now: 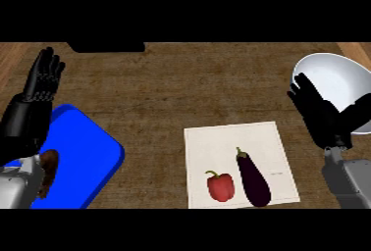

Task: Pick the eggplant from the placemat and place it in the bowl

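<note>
Head view: glossy dark-purple eggplant (pixel 253 180)

red pepper (pixel 221 187) lower centre | blue board (pixel 83 147) left | brown item (pixel 50 163) on board

the brown wooden counter (pixel 181 83) before me looks rough and grainy. the flat white placemat (pixel 217 147) is matt, like paper. the long purple eggplant (pixel 253 181) has smooth, shiny skin; the round white bowl (pixel 333 73) looks glossy.

Kitchen counter (pixel 181 88), brown and wood-grained: white bowl (pixel 334 73), placemat (pixel 232 142) with eggplant (pixel 253 181) and red pepper (pixel 221 187).
</note>
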`<action>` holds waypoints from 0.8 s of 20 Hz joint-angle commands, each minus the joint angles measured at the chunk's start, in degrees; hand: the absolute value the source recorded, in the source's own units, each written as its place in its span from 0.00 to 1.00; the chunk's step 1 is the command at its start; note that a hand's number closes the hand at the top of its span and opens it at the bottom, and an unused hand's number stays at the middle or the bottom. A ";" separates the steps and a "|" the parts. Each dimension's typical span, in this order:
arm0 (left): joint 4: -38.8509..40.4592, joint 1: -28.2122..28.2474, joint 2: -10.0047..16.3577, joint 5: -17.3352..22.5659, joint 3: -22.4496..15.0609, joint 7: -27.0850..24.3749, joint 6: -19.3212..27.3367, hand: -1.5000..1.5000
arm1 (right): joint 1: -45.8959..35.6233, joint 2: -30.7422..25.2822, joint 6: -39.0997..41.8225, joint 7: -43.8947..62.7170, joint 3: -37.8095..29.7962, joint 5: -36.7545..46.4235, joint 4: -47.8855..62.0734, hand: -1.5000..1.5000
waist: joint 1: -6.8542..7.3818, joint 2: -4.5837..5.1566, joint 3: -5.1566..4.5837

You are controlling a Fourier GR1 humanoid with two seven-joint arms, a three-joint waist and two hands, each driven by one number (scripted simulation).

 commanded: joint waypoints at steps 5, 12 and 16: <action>6.23 4.45 -4.81 1.60 -9.25 2.63 -6.99 0.50 | 5.67 -0.89 -10.90 -3.86 7.34 16.36 -12.48 1.00 | -1.30 -1.66 0.13; 4.59 5.74 -7.11 3.90 -12.55 8.65 -10.09 0.50 | 16.29 0.91 -22.50 -2.90 17.91 34.43 -14.28 0.00 | 0.28 -1.58 0.32; 5.83 6.58 -8.71 3.18 -13.85 7.10 -9.84 0.50 | 6.49 -4.46 -19.52 5.99 22.49 46.41 -7.63 0.00 | 1.48 -1.41 0.24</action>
